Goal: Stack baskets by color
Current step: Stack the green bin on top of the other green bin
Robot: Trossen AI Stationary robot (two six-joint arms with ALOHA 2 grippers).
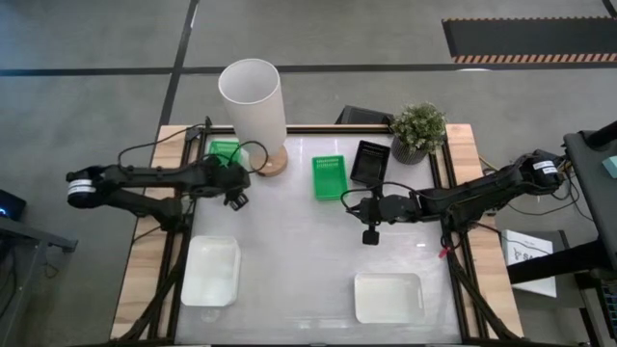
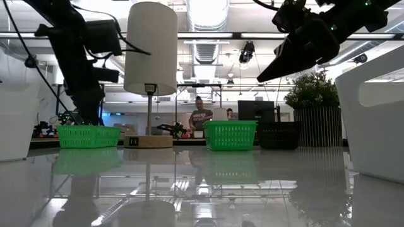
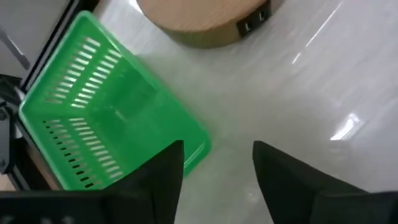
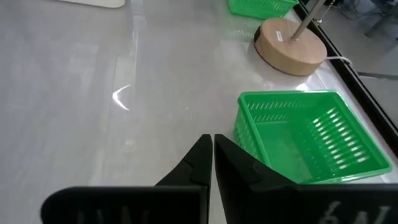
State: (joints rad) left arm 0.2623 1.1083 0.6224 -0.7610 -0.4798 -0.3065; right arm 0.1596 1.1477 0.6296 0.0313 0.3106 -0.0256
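Green slotted plastic marks two of the baskets. One green basket [image 1: 225, 150] sits at the far left of the table [image 1: 308, 241], just left of the lamp's wooden base [image 1: 273, 162]. The second green basket [image 1: 329, 176] lies near the far centre, with the black basket [image 1: 370, 162] just to its right, close to the potted plant [image 1: 418, 130].

The left gripper [image 3: 214, 163] has its fingers spread apart and holds nothing. It hangs just above and beside the near right corner of the far-left green basket; whether a finger touches the rim cannot be told. The left arm [image 1: 145, 181] reaches in from the left edge, nearly level, with the wrist bent toward the basket.

The right gripper [image 4: 210, 149] has its fingers pressed together and is empty. It hovers over bare table just right of the centre green basket. The right arm [image 1: 482, 193] extends in from the right edge, stretched toward the table's middle.

Two translucent white baskets rest near the front: one at the near left [image 1: 211, 271], one at the near right [image 1: 388, 297].

The high view alone shows both white baskets whole. The low view shows the two green baskets and the black basket standing flat on the table, with a person in the room behind; the left wrist view shows the gap between the left fingers; the right wrist view shows the closed fingertips.
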